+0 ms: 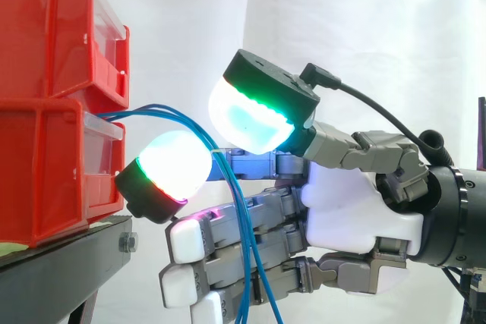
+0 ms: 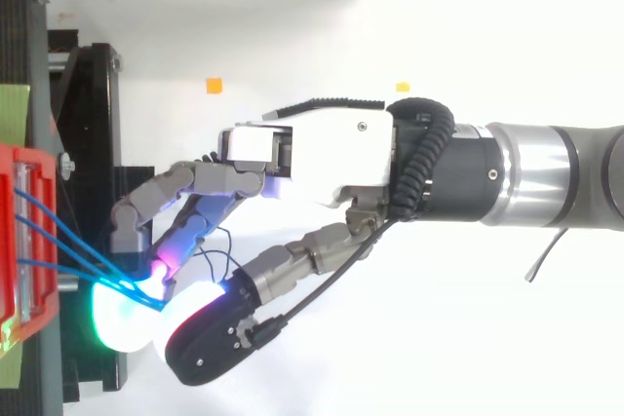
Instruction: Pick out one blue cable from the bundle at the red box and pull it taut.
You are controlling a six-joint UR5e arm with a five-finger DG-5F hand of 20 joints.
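Observation:
Three thin blue cables point(image 1: 163, 114) leave the gap between the stacked red boxes point(image 1: 45, 43), arc to the right and hang down slack past my hand's lower fingers. My hand point(image 1: 357, 210) comes in from the right, its fingers pointing at the boxes. The cyan-green thumb pad point(image 1: 250, 119) and a white-green finger pad point(image 1: 173, 165) meet just where the cables pass. From above, the cables point(image 2: 68, 241) run from the red box point(image 2: 19, 241) and converge between those glowing pads of the hand point(image 2: 312, 158). The other fingers are half curled below.
The red boxes sit on a black stand point(image 1: 53, 263) at the left, close to the fingertips. A white curtain hangs behind. Small orange point(image 2: 214, 85) and yellow point(image 2: 402, 88) markers lie on the white surface beyond the hand.

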